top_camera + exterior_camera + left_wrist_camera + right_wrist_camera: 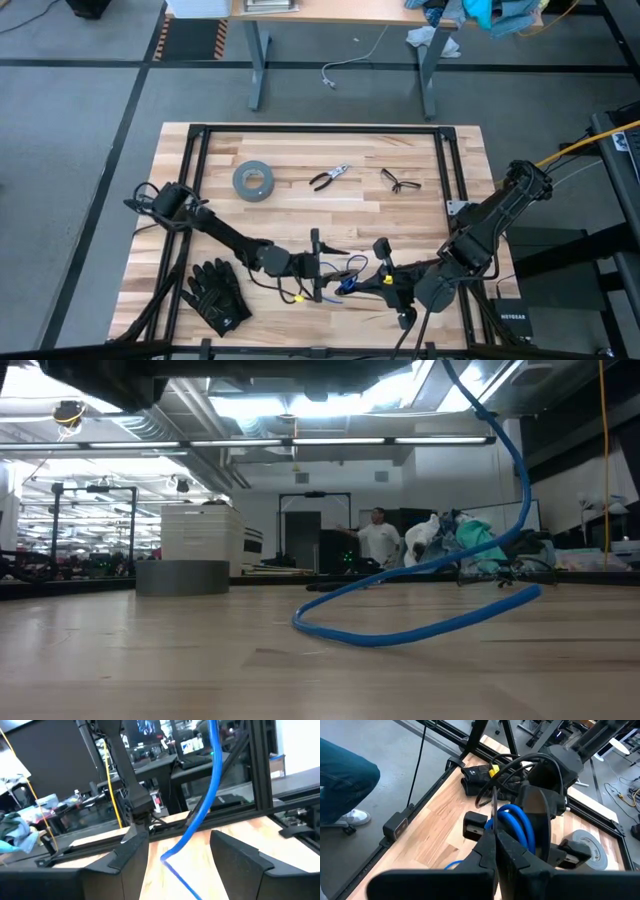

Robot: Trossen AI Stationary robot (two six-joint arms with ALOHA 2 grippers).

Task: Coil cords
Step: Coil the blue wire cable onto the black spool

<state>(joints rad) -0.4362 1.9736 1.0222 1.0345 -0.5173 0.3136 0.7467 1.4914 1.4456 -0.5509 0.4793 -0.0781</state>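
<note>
The two tools meet at the near edge of the table [300, 190], about in the middle, and the cords [348, 282] are right there between them; so the work is going on at the near side.

The left tool [318, 265] has its two fingers half open and is not squeezing anything; in its own wrist view a blue piece of cord runs through the gap between the fingers and bends above the wood, free. The right tool [495, 845] has its fingers pressed tight together; a thin black finger of the left tool shows just at their tips, but I cannot tell if a cord is pinched there. Just past those tips sit a few blue loops stacked side by side, with the left tool's black fingers around them; that part looks coiled already.

But the job does not look finished, I think; in the low view a long blue piece hangs above the table in one big loose curve and then climbs up out of sight; that slack has to be wound in too. So some is done and some is left.

At the near left corner lie black gloves [218, 295]; they are well apart from the cords. Farther back on the table are a grey tape roll [254, 180], pliers [328, 178] and glasses [399, 181], all in a row and away from both tools; nobody needs them for this.

Far beyond the table, in the low view, a person [379, 542] stands in the room.
</note>
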